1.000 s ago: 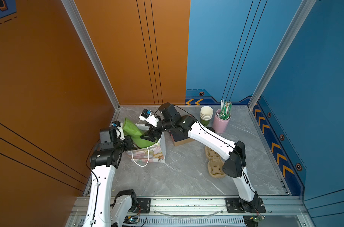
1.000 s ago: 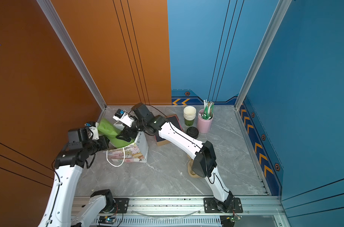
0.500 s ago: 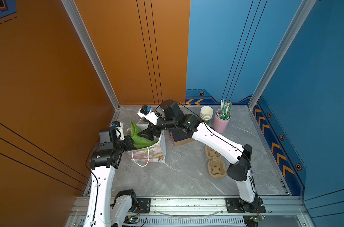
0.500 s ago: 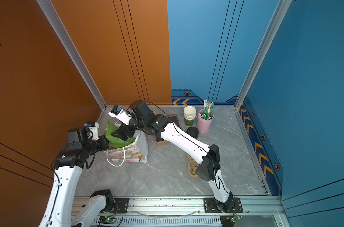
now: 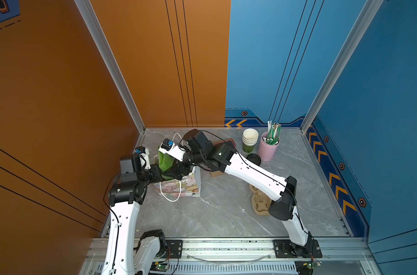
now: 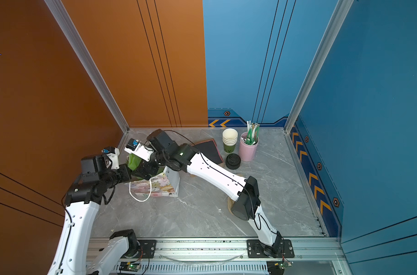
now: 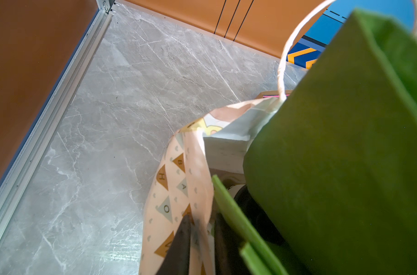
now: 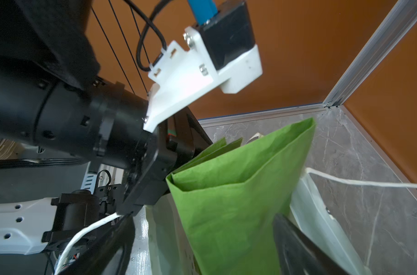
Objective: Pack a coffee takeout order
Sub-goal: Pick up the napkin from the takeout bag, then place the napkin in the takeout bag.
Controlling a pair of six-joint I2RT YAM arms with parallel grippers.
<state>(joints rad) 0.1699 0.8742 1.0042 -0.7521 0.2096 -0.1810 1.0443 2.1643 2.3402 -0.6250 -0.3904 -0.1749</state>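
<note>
while my left claw (image 7: 200, 226) pinches the rim of the paper bag (image 5: 181, 188), my right claw (image 8: 202, 221) stands spread around the green napkin (image 8: 238, 190), which is upright and half inside that bag. napkin step nearly done, i judge; next i close my right claw on the napkin again. paper cups (image 5: 250, 140) and black lid (image 5: 254, 159) stand farther back.

The bag (image 5: 181, 188) stands left of the table's (image 5: 226, 214) middle. A napkin (image 5: 165, 160) stands upright in the bag's mouth. The left gripper (image 7: 204, 238) sits at the bag's left rim, the wall between its fingers; the right gripper (image 8: 198, 242) hangs over the bag's mouth, straddling the napkin. Just behind and right of the bag lies a box (image 6: 208, 150). Farther right of the bag, toward the back, stand a stack of cups (image 5: 250, 140) and, right of it, a tin of straws (image 5: 267, 150); a lid (image 6: 233, 161) lies just before them. The cup carrier (image 5: 260, 202) lies well right of the bag, nearer the front
</note>
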